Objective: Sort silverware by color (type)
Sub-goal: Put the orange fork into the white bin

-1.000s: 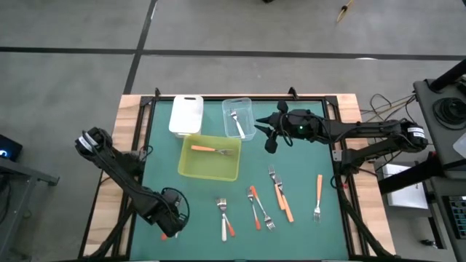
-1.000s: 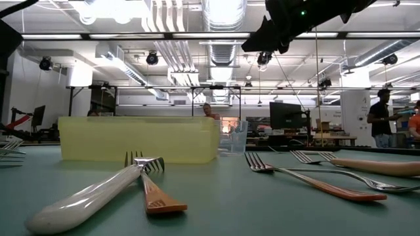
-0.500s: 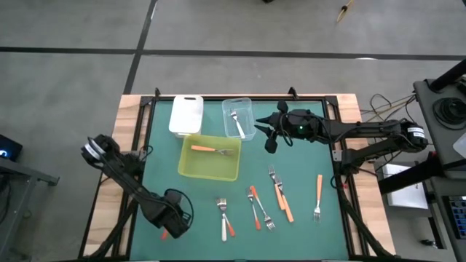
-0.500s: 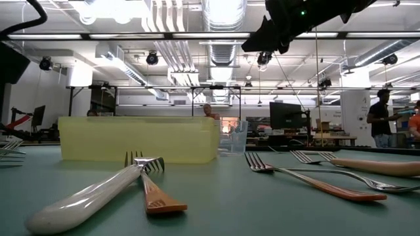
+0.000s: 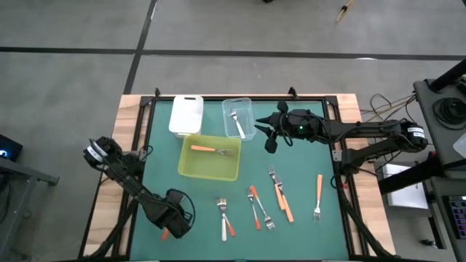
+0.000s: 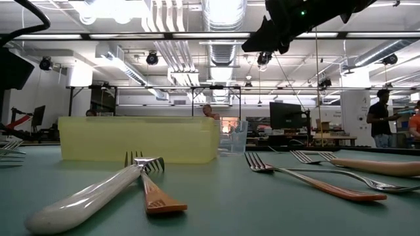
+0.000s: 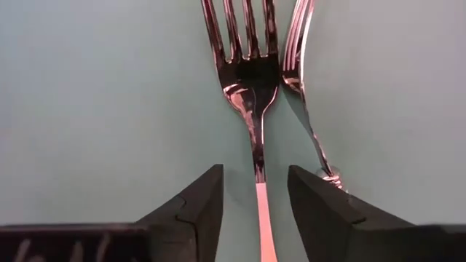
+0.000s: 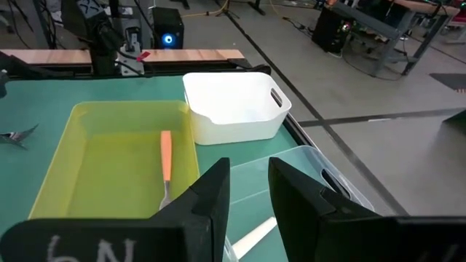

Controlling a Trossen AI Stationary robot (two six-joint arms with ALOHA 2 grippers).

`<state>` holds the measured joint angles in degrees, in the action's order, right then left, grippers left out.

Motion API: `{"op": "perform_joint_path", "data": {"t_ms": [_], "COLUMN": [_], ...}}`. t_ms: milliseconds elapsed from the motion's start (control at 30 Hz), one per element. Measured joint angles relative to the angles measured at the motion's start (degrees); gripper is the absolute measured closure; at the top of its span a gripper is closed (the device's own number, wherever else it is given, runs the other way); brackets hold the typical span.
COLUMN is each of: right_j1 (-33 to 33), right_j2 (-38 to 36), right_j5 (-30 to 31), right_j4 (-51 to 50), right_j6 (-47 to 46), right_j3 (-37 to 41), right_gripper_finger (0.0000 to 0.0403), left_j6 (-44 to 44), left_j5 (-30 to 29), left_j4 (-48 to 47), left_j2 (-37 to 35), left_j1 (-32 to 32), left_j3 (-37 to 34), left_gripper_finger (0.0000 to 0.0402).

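Green matting shows under your left gripper [image 7: 255, 200], fingers parted around an orange fork [image 7: 251, 94]: thin, stiff, slippery, so pinch its handle squarely.

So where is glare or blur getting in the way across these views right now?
Left wrist view: bright glare streaks on the orange-handled fork's shiny head, though the tines read sharply beyond the left gripper's open fingers. Low view: the nearest white-handled fork is soft and oversized; the ceiling lights are blown out. High view: even light, faint shadows. Right wrist view: the right gripper looms dark, the yellow tray evenly lit.
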<state>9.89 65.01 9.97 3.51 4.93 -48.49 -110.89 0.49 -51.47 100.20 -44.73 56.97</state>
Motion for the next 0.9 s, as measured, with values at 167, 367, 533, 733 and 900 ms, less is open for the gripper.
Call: {"op": "perform_joint_path", "data": {"t_ms": [167,367,533,733,900], "right_j1": [0.0,0.0,0.0,0.0,0.0], "right_j2": [0.0,0.0,0.0,0.0,0.0], "right_j5": [0.0,0.0,0.0,0.0,0.0], "right_j4": [0.0,0.0,0.0,0.0,-0.2], "right_j6": [0.0,0.0,0.1,0.1,0.2], "right_j3": [0.0,0.0,0.0,0.0,0.0], "right_gripper_finger": [0.0317,0.0317,0.0317,0.0317,0.0317], "left_j6": [0.0,0.0,0.0,0.0,1.3], "left_j5": [0.0,0.0,0.0,0.0,0.5], "left_j4": [-0.1,-0.6,-1.2,-1.2,-1.6], "left_j2": [0.0,0.0,0.1,0.1,-0.3], "left_j1": [0.0,0.1,0.1,0.1,0.1], "left_j3": [0.0,0.0,-0.1,-0.3,-0.5], "left_gripper_finger": [0.0308,0.0343,0.0381,0.0398,0.04]}}
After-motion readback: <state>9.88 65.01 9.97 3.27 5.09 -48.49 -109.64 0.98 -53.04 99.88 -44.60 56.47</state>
